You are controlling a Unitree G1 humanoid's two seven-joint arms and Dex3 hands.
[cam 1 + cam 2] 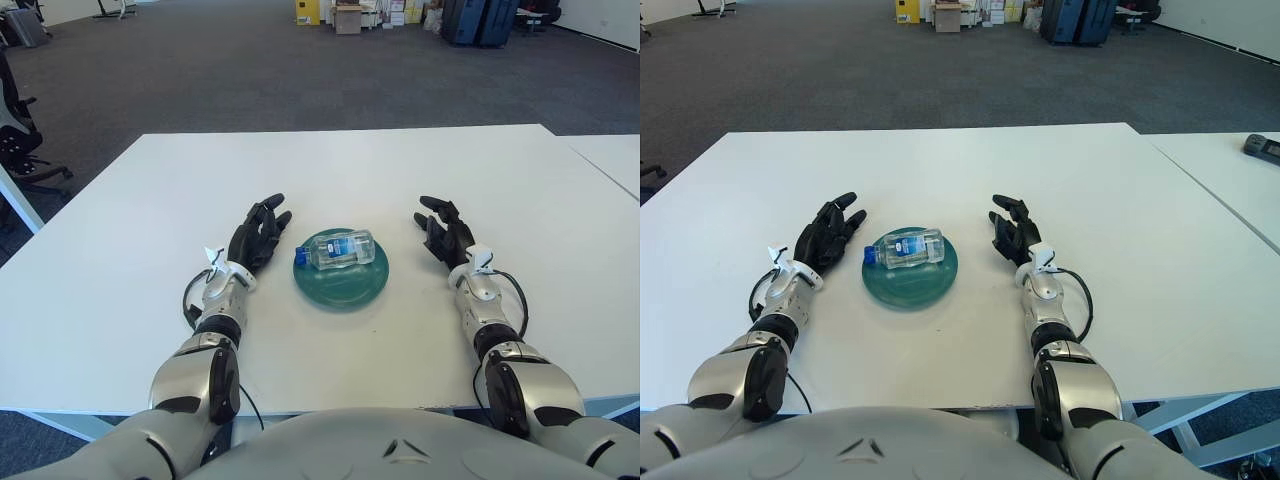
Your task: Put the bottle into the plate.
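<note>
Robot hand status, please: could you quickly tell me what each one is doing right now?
Left robot hand: open, holding nothing, left of the plate.
Right robot hand: open, holding nothing, right of the plate.

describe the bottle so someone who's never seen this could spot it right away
On the white table, a round green plate sits between the left hand and right hand. The bottle lies on its side in the plate: small, clear, blue-labelled, blue cap toward the left hand.
</note>
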